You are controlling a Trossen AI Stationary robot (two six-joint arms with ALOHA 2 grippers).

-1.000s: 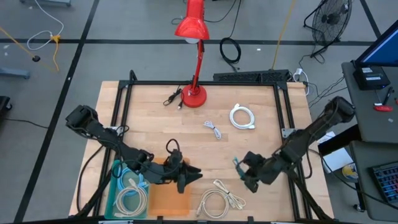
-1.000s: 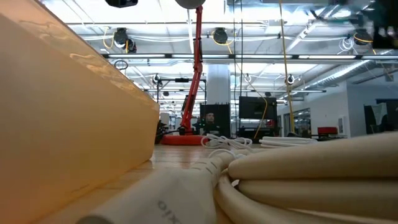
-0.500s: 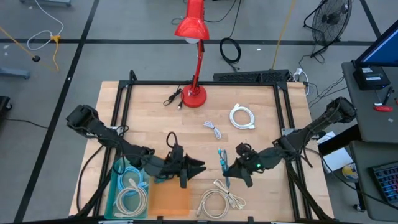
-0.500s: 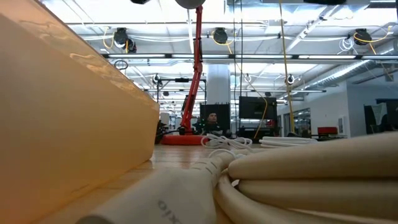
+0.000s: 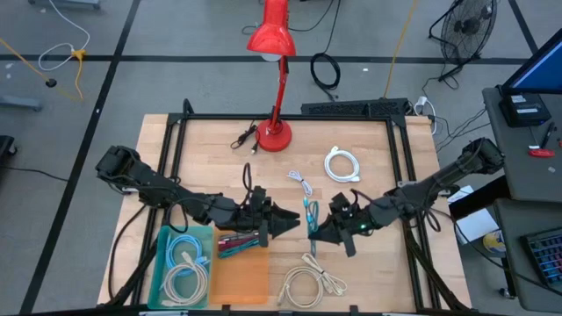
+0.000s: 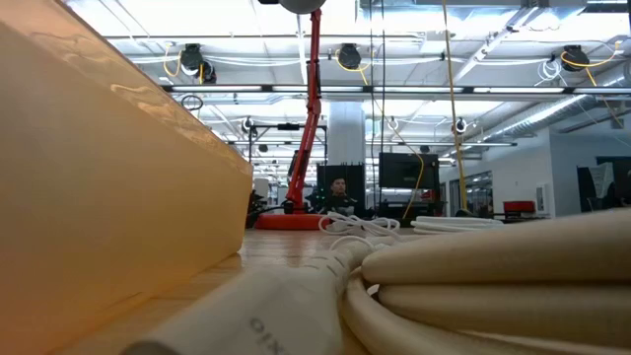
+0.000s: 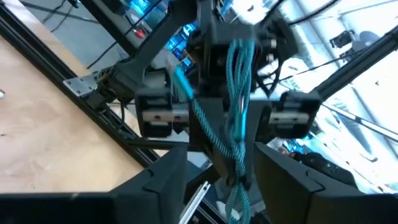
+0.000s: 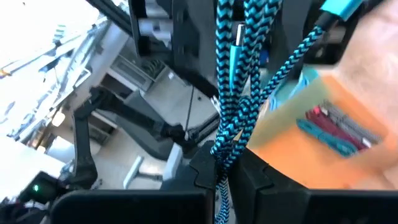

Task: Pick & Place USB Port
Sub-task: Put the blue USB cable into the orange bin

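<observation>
From above, the right gripper [image 5: 313, 230], jaws clenched on a teal braided USB cable [image 5: 311, 216], meets the left gripper [image 5: 294, 221] mid-worktop [image 5: 369, 175], beside an orange bin [image 5: 239, 279]. In the low view, a white cable [image 6: 296, 311] bears unreadable lettering. Left wrist view: parted jaws flank the dangling cable.

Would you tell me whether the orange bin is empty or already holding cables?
Holding cables. The high view shows red and teal cables lying in the orange bin, toward its far end; the rest is bare.
</observation>
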